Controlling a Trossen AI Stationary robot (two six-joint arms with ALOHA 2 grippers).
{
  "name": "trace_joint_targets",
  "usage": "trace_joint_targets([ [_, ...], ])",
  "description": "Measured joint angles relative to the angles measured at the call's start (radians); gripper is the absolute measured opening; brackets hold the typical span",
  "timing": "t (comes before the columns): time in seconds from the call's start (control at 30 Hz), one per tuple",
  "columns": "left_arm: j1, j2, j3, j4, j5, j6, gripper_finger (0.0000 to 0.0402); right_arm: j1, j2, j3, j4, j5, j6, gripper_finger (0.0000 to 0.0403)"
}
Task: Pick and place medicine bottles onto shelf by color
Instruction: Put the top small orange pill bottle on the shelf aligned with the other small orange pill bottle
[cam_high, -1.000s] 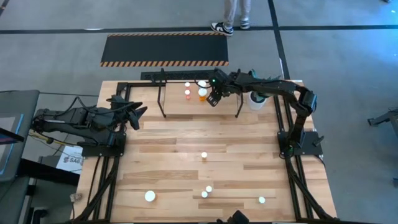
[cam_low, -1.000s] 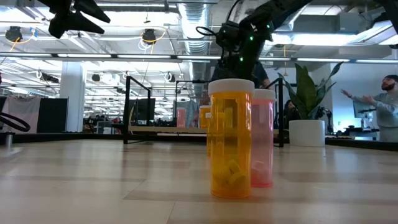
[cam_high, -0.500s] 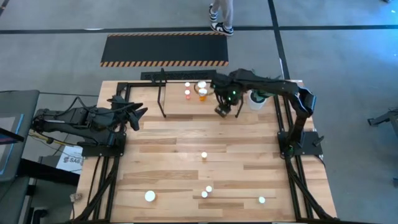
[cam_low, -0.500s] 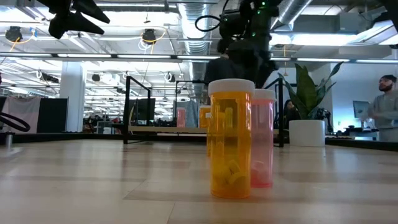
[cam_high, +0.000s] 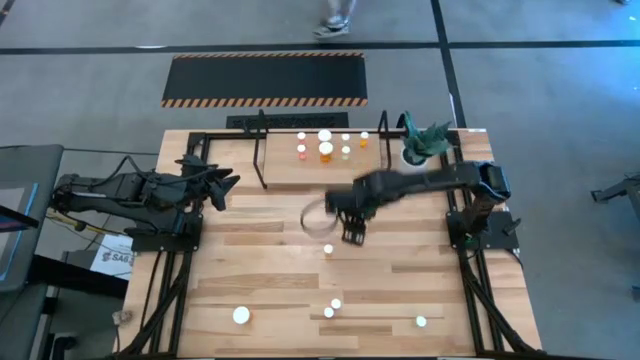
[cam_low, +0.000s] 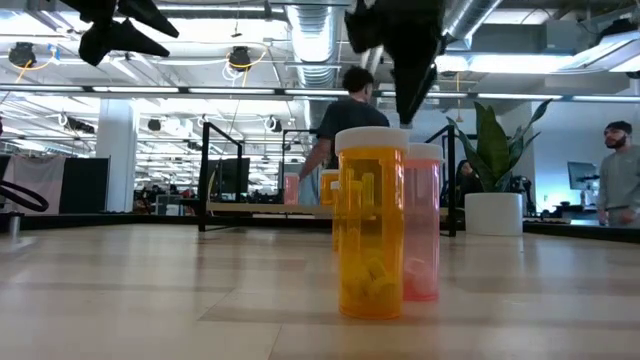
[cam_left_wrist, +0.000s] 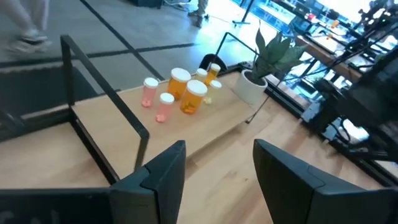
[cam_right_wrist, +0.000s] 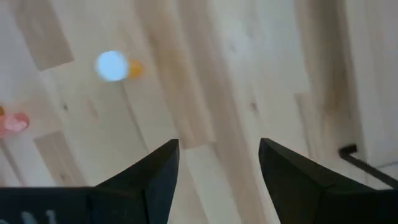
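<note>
The medicine bottles are small cylinders with round white caps. In the low view the nearest one, an orange bottle (cam_low: 371, 222), is translucent with pills heaped at its bottom, and a pinkish bottle (cam_low: 424, 224) stands just behind it, touching or nearly so. Taking the shelf (cam_high: 290, 172) as the landmark, a light wooden board in a thin black rod frame at the table's far edge, seven bottles stand on its board: in the left wrist view, two pink ones (cam_left_wrist: 150, 92) toward one side, two larger orange ones (cam_left_wrist: 193, 96) in the middle, and three small ones (cam_left_wrist: 216, 68) toward the potted plant (cam_high: 420, 145). The plant stands just off the shelf's right end. The other bottles are off the shelf on the wooden table (cam_high: 260, 262): one (cam_high: 328, 249) a little in front of the shelf, four more well apart from it near the table's front edge, among them a wide white cap (cam_high: 241, 315).

The right gripper (cam_high: 353, 236) hangs above the table just in front of the shelf, near the lone bottle; its fingers are spread with nothing between them, though the arm is motion-blurred. The left gripper (cam_high: 222, 183) waits off the shelf's left end, fingers parted and empty.
</note>
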Motion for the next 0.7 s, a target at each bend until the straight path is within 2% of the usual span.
trace_joint_targets([
  [0.1,0.000,0.018,0.000,0.000,0.024,-0.058,0.0174,0.114,-0.006,-0.071,0.008,0.104,0.103,0.0245],
  [0.2,0.000,0.043,0.000,0.008,0.087,-0.133,0.0174,0.235,-0.045,-0.213,0.046,0.145,0.256,0.0245],
  [0.27,0.000,0.063,0.000,0.010,0.141,-0.163,0.0174,0.306,-0.096,-0.340,0.133,0.133,0.330,0.0245],
  [0.37,0.000,0.096,0.000,0.009,0.205,-0.184,0.0174,0.380,-0.188,-0.508,0.254,0.025,0.370,0.0245],
  [0.47,-0.001,0.124,0.000,0.015,0.246,-0.186,0.0174,0.416,-0.258,-0.605,0.305,-0.079,0.447,0.0245],
  [0.6,-0.001,0.166,0.000,0.016,0.260,-0.186,0.0174,0.413,-0.332,-0.632,0.470,0.032,0.570,0.0245],
  [0.7,-0.001,0.184,0.000,0.016,0.260,-0.186,0.0174,0.388,-0.332,-0.642,0.660,0.074,0.592,0.0245],
])
